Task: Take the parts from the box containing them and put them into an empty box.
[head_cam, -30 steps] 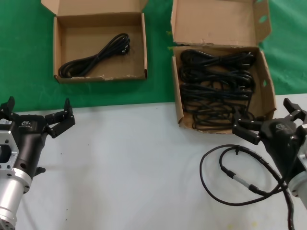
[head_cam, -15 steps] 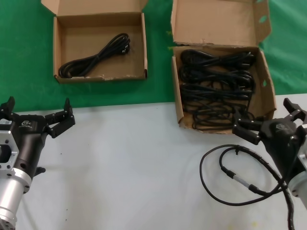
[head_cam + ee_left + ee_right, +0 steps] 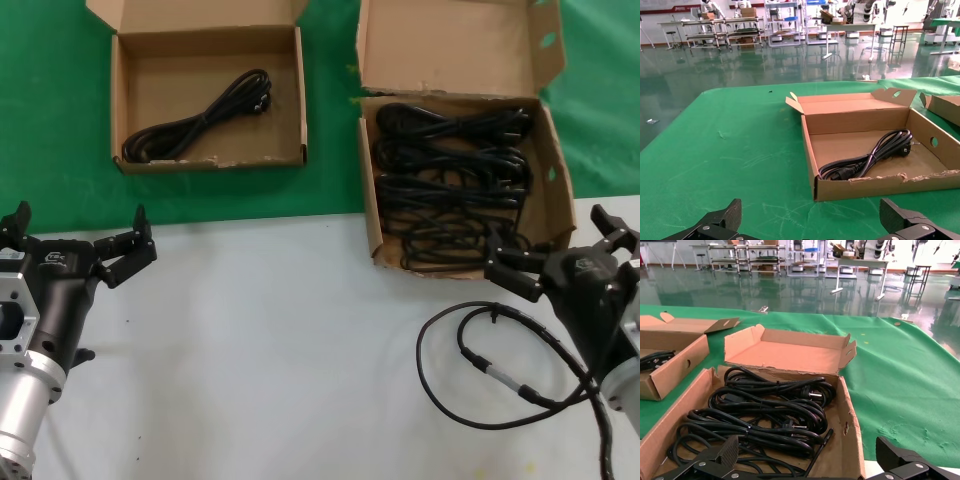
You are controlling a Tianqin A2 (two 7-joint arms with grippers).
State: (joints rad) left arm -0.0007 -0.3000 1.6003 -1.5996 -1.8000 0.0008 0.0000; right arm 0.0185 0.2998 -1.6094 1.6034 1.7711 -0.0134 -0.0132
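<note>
parts (image 3: 450,190) in box (image 3: 556,190) | green cloth (image 3: 50,120) | white table (image 3: 270,350)

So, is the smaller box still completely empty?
No, one coiled power cord already lies inside the smaller box.

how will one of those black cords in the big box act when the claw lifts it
Probably floppy: the cords lie in loose loops in the big box, so the ends would likely sag. They overlap, so one may drag a neighbour up. The rubber jacket looks grippy, so slipping seems unlikely. The right claw waits open at the box's near edge.
</note>
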